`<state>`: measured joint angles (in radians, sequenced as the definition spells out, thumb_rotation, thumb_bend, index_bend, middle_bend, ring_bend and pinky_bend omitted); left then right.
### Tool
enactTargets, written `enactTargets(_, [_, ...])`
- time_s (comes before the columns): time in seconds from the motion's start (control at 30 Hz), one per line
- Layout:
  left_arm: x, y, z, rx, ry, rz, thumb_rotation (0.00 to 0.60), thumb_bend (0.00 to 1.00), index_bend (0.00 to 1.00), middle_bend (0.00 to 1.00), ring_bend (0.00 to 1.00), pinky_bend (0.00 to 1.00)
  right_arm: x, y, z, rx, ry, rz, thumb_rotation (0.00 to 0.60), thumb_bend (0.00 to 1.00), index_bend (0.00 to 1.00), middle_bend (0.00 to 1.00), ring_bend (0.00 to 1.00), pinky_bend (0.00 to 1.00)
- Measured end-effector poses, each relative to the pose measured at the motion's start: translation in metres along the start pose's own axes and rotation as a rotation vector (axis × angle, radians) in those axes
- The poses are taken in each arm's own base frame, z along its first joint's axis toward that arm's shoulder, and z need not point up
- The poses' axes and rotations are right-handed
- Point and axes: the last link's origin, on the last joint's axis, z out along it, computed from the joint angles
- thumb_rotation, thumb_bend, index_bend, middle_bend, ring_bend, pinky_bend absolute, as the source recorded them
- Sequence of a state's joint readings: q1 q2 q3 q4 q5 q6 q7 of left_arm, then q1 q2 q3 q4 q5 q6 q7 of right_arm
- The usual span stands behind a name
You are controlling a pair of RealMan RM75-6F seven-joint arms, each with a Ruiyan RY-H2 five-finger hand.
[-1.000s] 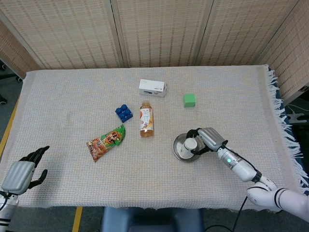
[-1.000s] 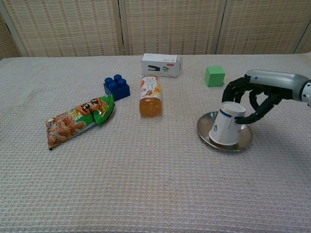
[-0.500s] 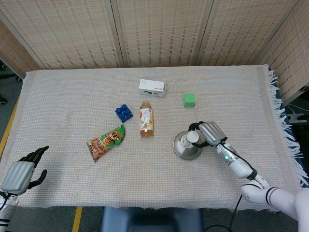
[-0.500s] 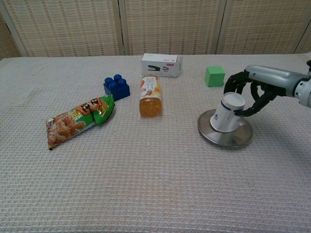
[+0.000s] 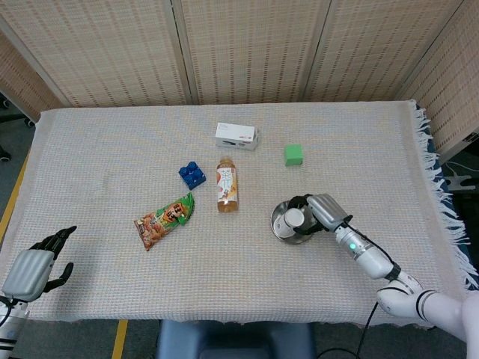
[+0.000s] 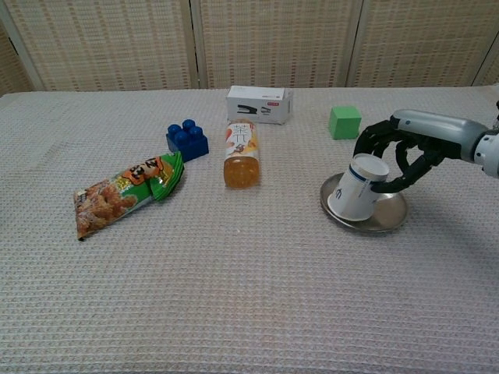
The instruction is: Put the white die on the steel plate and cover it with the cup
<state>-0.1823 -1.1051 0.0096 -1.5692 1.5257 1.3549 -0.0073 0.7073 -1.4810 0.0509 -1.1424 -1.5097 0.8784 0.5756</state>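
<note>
The steel plate (image 6: 387,221) lies right of centre on the cloth, and it shows again as the plate (image 5: 278,224) in the head view. A white paper cup (image 6: 355,195) stands mouth down on it, tilted so its base leans toward my right hand (image 6: 405,152). That hand curls around the cup's base end and holds it; from above the cup (image 5: 293,218) sits just left of the right hand (image 5: 323,212). No white die shows in either view. My left hand (image 5: 34,268) hovers over the near left table edge, fingers spread, holding nothing.
A green cube (image 6: 345,122) sits just behind the plate. A bottle of tea (image 6: 241,153) lies on its side at the centre, with a white stapler box (image 6: 257,104) behind it. A blue brick (image 6: 186,139) and a snack bag (image 6: 125,192) lie to the left.
Half a second ago the plate was tipped up under the cup. It now lies flat again, and the cup leans to the right in my right hand. The left hand has not moved.
</note>
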Motion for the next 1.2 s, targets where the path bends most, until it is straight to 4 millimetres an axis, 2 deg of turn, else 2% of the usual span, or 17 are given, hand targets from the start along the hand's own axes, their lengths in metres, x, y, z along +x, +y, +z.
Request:
enactTargets(0.2, [0.000,0.000,0.000,0.000,-0.001,-0.002,0.600,0.45,0.08,0.13,0.22,0.41,0.002,-0.003,-0.005,0.025,-0.062,0.055,0.600,0.11,0.48,0.46,0.36,0.61])
enactTargets(0.77, [0.000,0.000,0.000,-0.001,-0.003,-0.004,0.600,0.45,0.08,0.13,0.22,0.41,0.010,0.018,0.009,-0.070,0.100,-0.215,0.600,0.11,0.48,0.46,0.36,0.61])
enactTargets(1.2, [0.000,0.000,0.000,-0.001,-0.005,-0.005,0.600,0.45,0.08,0.13,0.22,0.41,0.001,0.006,0.002,-0.020,0.014,-0.075,0.600,0.11,0.48,0.46,0.36,0.61])
